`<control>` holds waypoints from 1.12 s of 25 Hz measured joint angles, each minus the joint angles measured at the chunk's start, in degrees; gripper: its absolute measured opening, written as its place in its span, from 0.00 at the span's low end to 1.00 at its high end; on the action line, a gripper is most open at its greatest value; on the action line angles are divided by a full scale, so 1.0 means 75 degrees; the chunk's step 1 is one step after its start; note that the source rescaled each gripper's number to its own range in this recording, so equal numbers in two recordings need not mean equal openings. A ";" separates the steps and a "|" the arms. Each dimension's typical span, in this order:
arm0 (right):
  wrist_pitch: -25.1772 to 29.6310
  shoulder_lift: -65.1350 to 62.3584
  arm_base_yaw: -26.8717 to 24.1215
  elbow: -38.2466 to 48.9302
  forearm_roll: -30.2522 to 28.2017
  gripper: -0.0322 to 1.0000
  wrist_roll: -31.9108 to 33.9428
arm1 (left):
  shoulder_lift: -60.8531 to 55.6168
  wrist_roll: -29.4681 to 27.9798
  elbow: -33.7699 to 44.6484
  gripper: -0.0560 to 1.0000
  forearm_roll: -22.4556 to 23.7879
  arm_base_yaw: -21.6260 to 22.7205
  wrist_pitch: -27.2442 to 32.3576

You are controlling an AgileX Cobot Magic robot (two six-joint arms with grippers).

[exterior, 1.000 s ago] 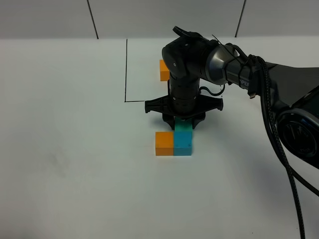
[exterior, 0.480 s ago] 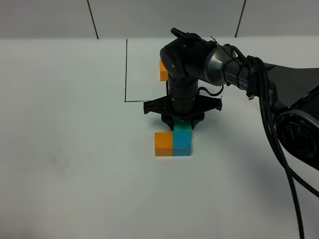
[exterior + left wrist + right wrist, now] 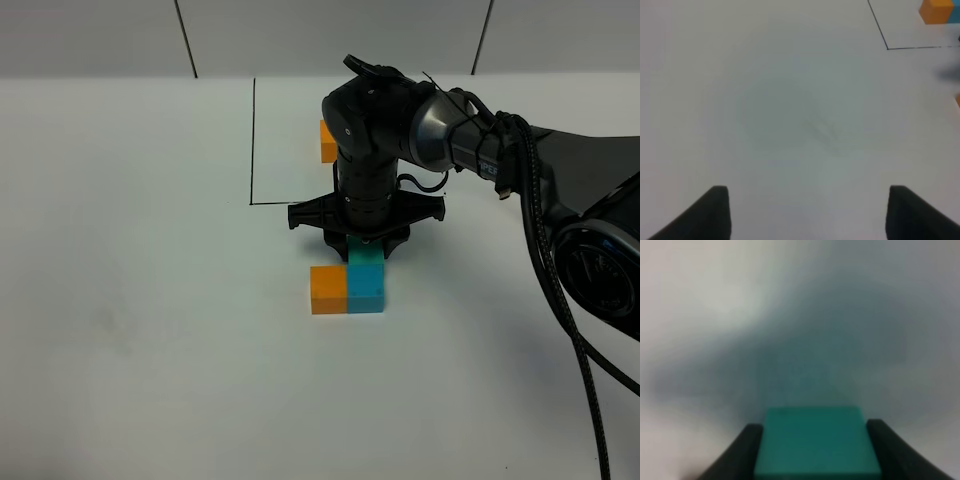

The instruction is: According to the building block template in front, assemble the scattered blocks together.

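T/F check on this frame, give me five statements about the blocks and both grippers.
1. The right gripper is shut on the teal-green cube. True.
2. The teal-green cube sits above the orange cube. False: it is above the sky-blue cube, which stands beside the orange one.
3. The orange and sky-blue cubes lie inside the black drawn rectangle. False: they lie outside it, nearer the camera; the template is the set inside.
4. The left gripper holds nothing, with only bare table between its fingers. True.
5. The right arm hides most of the template in the high view. True: only its orange cube shows.
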 joint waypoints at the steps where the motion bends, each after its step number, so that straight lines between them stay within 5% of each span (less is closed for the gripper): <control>1: -0.0020 0.0000 -0.0006 0.0000 0.0010 0.06 0.0000 | 0.0000 0.0000 0.0000 0.44 0.0000 0.0000 0.0000; 9: -0.0189 0.0029 -0.0057 0.0000 0.0065 0.12 -0.0009 | 0.0000 0.0000 0.0000 0.44 0.0000 0.0000 0.0000; 23: -0.0491 -0.0253 -0.0378 0.0000 -0.0324 0.91 -0.0644 | 0.0000 0.0000 0.0000 0.44 0.0000 0.0000 0.0000; 28: -0.0521 -0.0876 -0.1250 0.0000 -0.0321 0.99 -0.1155 | 0.0000 0.0000 0.0000 0.44 0.0000 0.0000 0.0000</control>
